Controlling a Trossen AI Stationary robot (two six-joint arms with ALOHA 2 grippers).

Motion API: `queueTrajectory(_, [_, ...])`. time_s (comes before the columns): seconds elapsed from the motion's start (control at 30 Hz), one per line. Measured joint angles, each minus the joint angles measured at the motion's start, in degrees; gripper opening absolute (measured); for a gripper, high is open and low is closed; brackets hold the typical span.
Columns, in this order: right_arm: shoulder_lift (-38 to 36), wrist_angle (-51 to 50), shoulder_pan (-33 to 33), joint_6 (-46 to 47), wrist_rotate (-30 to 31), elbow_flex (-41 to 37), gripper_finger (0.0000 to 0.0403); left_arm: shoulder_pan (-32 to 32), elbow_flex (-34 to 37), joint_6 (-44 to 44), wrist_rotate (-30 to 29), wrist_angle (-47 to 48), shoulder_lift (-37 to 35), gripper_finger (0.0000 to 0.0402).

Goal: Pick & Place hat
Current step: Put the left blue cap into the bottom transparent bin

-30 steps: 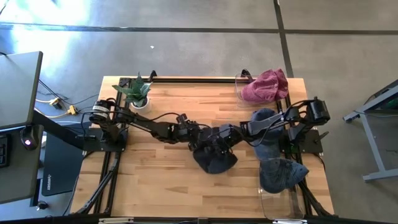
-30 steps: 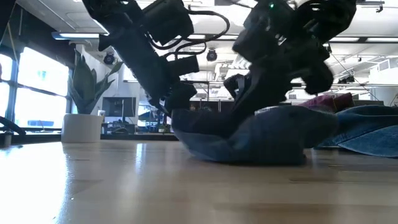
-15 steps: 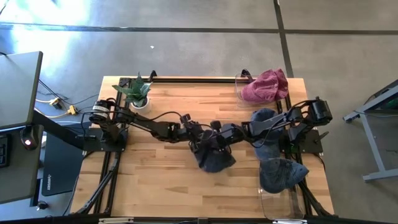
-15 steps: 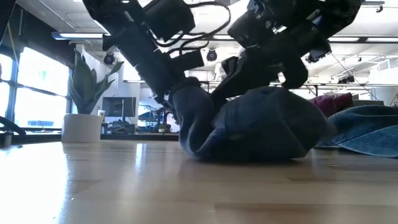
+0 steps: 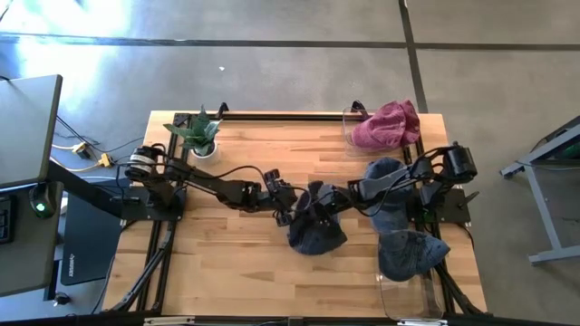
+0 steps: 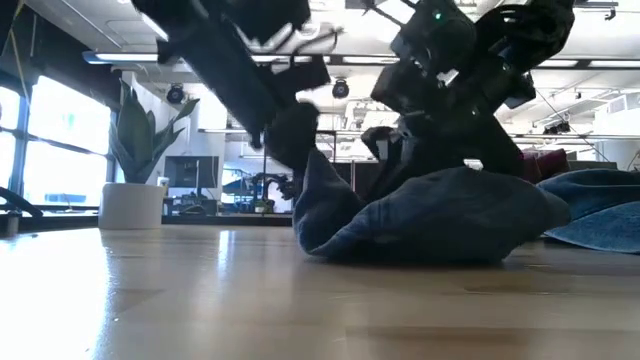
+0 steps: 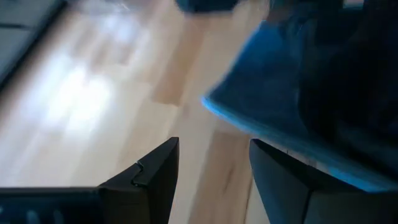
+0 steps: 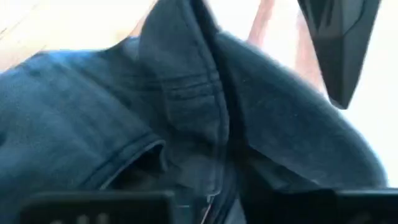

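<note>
A blue denim hat (image 5: 317,234) lies crumpled on the wooden table's middle, resting on its lower side (image 6: 400,250). Its edge toward the table's left (image 6: 312,175) stands up in a peak. My left gripper (image 5: 292,213) is at that peak, open, with bare wood between its fingers (image 7: 214,149). My right gripper (image 5: 328,201) hangs low over the hat's far right part (image 6: 425,150). Its wrist view is filled by the hat's folds (image 8: 186,112). My left gripper touches the hat's raised edge (image 7: 249,118) with one finger (image 7: 280,180); the other finger (image 7: 155,180) is free. It comes slanting down from the table's left. The cloth rises to that finger and the rest of the hat lies on the table. Whether the finger is hooked under the edge, I cannot tell.
A pink hat (image 5: 388,122) lies in a clear container at the far right corner. Two more blue hats (image 5: 390,195) (image 5: 410,254) lie along the right edge, one by a clear container (image 5: 408,294). A potted plant (image 5: 201,136) stands far left. Bare wood lies near left.
The hat lay flat, was bunched up high between both grippers, and has now sunk on its right part while its left edge stays drawn up in a peak. My left gripper has risen a little with that edge. My right gripper went up, then down again.
</note>
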State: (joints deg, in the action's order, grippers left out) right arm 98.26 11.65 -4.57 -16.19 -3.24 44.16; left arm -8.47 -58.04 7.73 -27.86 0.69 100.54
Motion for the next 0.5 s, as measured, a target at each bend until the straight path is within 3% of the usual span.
queueTrajectory(0.2, [-9.2, -6.3, -1.3, 3.1, 12.4, 0.1, 0.0160, -5.0, -4.6, 1.4, -11.7, 11.0, -2.7, 0.0191])
queueTrajectory(0.3, [-16.4, -13.5, -2.7, 6.6, 14.6, 0.1, 0.0179, -8.0, -7.0, 1.5, -14.7, 14.4, -2.8, 0.0191])
queueTrajectory(0.4, [-22.2, -20.4, -3.5, 13.0, 10.5, 0.0, 0.0182, -10.5, -8.8, 0.0, -13.0, 14.6, -3.6, 0.0191])
queueTrajectory(0.5, [-24.7, -27.5, -4.3, 18.8, 4.7, 0.0, 0.0177, -11.2, -9.5, -1.9, -3.9, 10.9, -3.8, 0.0191])
